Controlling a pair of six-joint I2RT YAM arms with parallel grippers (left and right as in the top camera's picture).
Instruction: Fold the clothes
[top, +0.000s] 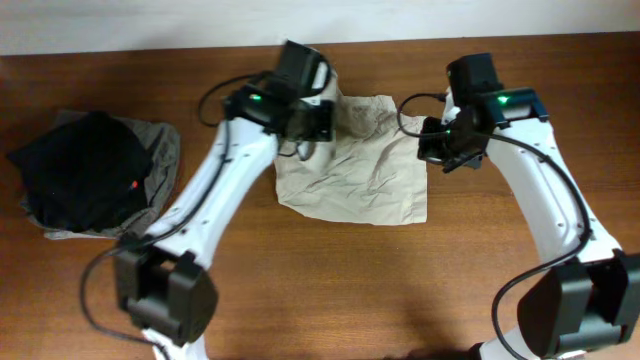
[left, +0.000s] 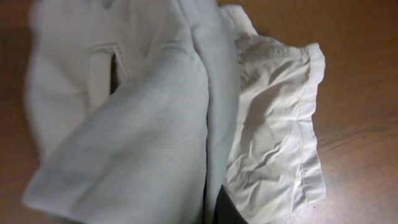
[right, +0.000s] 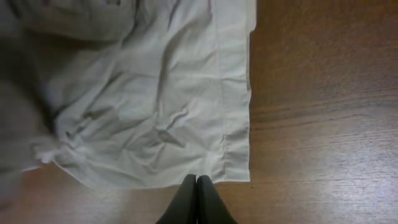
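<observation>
Wooden counter (top: 300, 290) carries the beige garment (top: 365, 180) by the middle of its far edge. The left gripper (top: 312, 122) is nearly shut, pinching the raised cloth. The right gripper (right: 196, 186), pressed together, sits at the garment's edge. The raised side is best carried across evenly, edges matched.

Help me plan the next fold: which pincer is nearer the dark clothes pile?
Left. The left pincer sits at the far-left corner of the beige cloth, on the side toward the dark clothes pile; the right pincer is at the cloth's opposite edge, farther away.
</observation>
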